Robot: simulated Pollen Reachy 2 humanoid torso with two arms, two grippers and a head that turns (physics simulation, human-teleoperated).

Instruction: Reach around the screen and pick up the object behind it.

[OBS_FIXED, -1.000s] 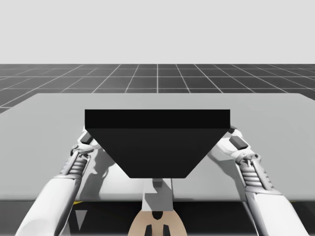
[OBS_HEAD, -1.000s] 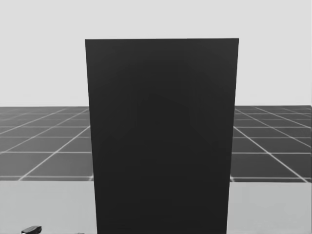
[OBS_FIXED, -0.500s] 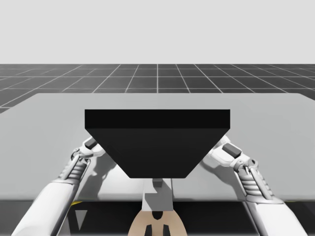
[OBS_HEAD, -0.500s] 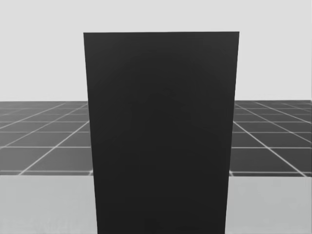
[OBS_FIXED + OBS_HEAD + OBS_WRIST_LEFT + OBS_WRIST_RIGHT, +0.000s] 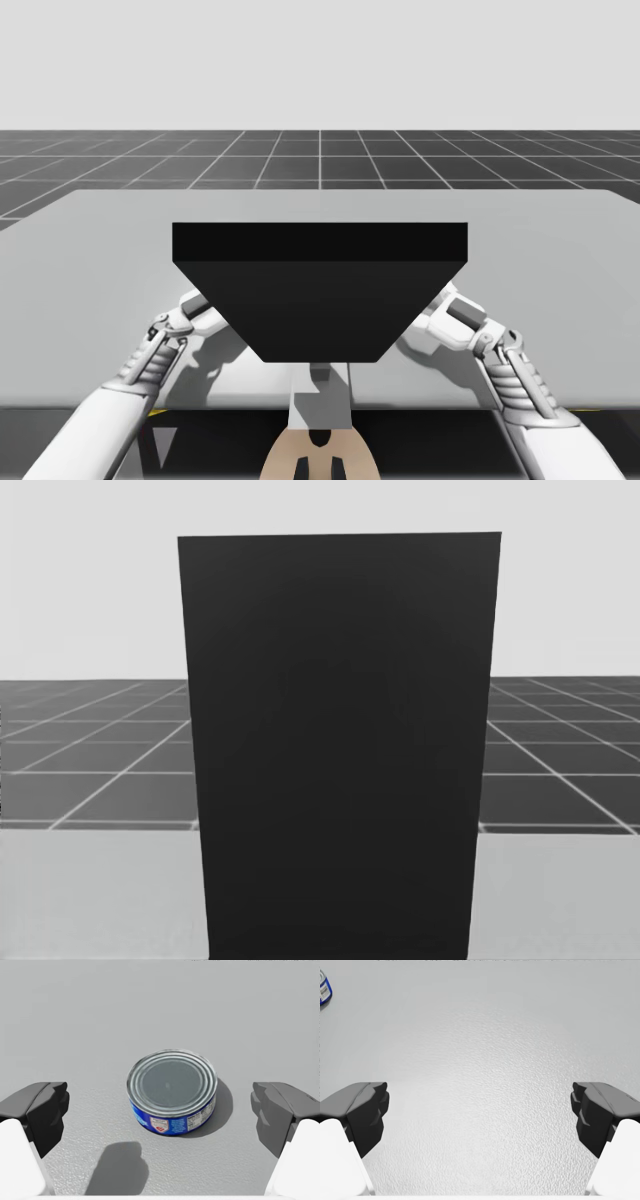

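A tall black screen [image 5: 320, 300] stands mid-table and also rises straight ahead in the head view [image 5: 335, 750]. In the left wrist view a flat blue can [image 5: 172, 1091] with a silver lid stands upright on the grey table, just ahead of my left gripper [image 5: 160, 1112] and centred between its fingers. That gripper is open and its fingers [image 5: 42, 1112] stand well clear of the can. My right gripper [image 5: 480, 1112] is open over bare table, with the blue can's edge [image 5: 323, 987] far off beside it. In the high view both hands go in behind the screen's lower corners.
The grey table [image 5: 560, 260] stretches wide on both sides of the screen. My left forearm [image 5: 150, 355] and right forearm [image 5: 510, 365] flank the screen near the table's front edge. A dark gridded floor [image 5: 320, 155] lies beyond.
Both arms have drawn back toward me and inward, their hands slipping behind the screen's lower corners. My head has turned, shifting the whole head picture upward.
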